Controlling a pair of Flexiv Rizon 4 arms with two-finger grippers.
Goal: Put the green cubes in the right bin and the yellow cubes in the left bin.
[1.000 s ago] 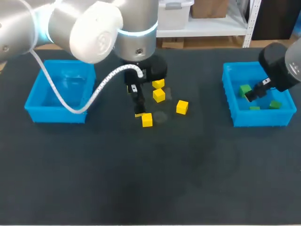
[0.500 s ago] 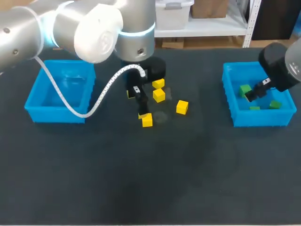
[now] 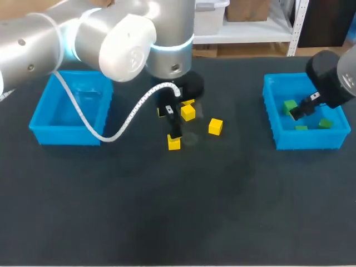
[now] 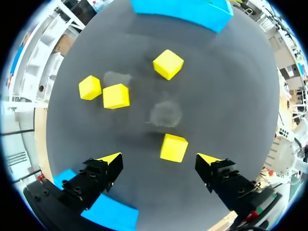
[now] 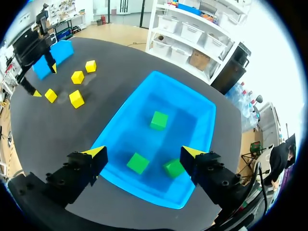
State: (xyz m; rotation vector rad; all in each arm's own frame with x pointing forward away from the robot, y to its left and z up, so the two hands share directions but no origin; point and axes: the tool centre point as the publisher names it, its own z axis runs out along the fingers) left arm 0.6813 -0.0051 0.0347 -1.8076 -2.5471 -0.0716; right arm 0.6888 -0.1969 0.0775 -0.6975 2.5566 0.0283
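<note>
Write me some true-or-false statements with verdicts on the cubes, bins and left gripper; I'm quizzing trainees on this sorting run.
1. Three green cubes lie in the right bin. True.
2. Four yellow cubes lie on the table. True.
3. The left gripper is shut on one of them. False: it is open and touches none.
4. One yellow cube is in the left bin. False: no cube shows in it.

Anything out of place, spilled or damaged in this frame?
Only two pale smudges on the dark table among the yellow cubes. All three green cubes sit inside the right bin; nothing is spilled or tipped.
</note>
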